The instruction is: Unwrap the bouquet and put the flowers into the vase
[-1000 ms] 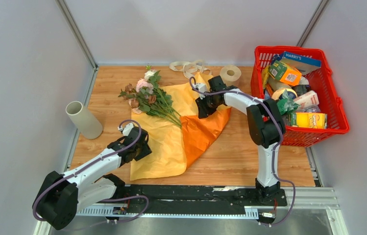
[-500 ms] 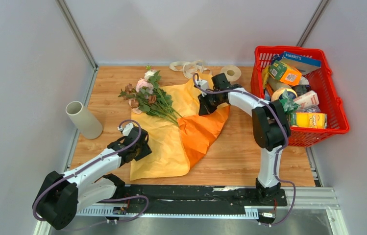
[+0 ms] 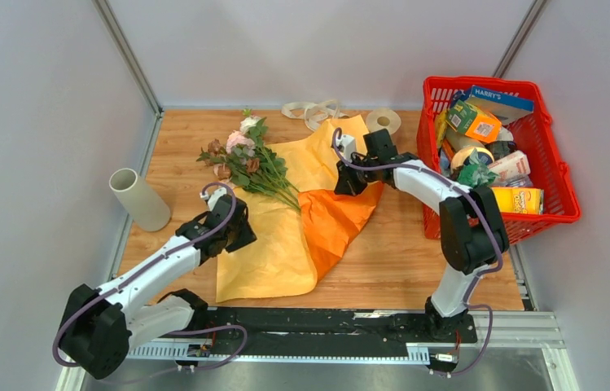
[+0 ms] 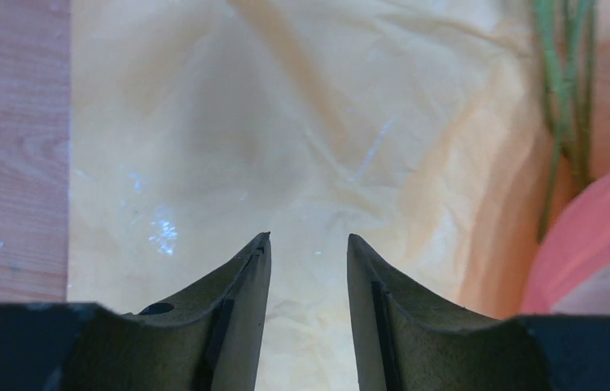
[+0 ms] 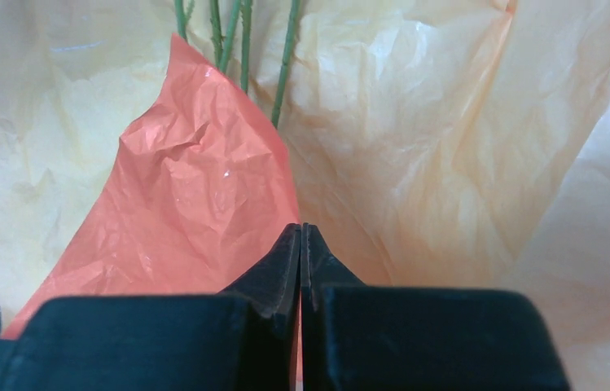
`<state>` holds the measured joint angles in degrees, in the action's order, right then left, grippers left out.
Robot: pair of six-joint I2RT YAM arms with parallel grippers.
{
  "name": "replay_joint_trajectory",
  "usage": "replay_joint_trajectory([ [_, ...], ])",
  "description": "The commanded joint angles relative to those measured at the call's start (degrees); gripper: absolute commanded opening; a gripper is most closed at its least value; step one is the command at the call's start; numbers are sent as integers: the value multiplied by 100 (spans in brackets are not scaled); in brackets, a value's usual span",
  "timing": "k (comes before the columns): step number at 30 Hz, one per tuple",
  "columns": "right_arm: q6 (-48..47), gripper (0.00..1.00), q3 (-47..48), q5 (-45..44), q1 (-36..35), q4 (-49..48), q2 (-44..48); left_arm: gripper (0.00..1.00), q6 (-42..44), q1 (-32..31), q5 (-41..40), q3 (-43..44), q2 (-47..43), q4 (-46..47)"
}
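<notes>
Nearest to you, your left gripper [image 4: 308, 240] hovers over the near-left part of the yellow paper [image 3: 273, 244], close to its left edge, where the bare wood of the table [image 3: 383, 261] shows beside the sheet. Its jaws stand partly apart and nothing is between them.

The yellow paper lies spread open across the middle of the table. The orange paper [image 3: 330, 220] lies on its right side, crumpled into a narrow wedge with its point toward you.

Farther in, your right gripper [image 5: 301, 232] hovers above the far end of the orange paper, where it meets the yellow sheet. Its fingers are pressed together tip to tip. From the wrist view you cannot tell whether a fold of paper is caught between them. Just beyond it, the far corner of the yellow paper stands raised.

The flowers [image 3: 244, 159] lie to the left of that gripper. Their heads rest on the wood off the paper's far-left edge, and their green stems [image 3: 285, 191] run across the yellow sheet to the orange one. Neither gripper touches them.

The vase [image 3: 138, 199] is at the table's left edge, well apart from the flowers, its open mouth visible from above.

At the far edge, the loose ribbon [image 3: 309, 110] lies beside a paper roll [image 3: 383, 122]. A red basket [image 3: 566, 208] full of groceries sits at the far right.
</notes>
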<state>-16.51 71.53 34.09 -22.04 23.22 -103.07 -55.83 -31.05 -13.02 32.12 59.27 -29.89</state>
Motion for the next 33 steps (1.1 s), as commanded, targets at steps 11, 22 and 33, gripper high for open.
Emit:
replay_joint_trajectory([
  [11, -247, 4, -552, 371, 7, -758, 1192, 47, 758, 2, 1574, 664, 770, 2126],
  [22, -133, 16, -824, -86, 7, -758, 1570, 43, 600, -558, 1697, 1472, 2492, 2953],
  [33, 921, 47, -956, -1466, 51, -705, 3431, 43, 538, -1895, 1759, 1938, 3196, 3946],
])
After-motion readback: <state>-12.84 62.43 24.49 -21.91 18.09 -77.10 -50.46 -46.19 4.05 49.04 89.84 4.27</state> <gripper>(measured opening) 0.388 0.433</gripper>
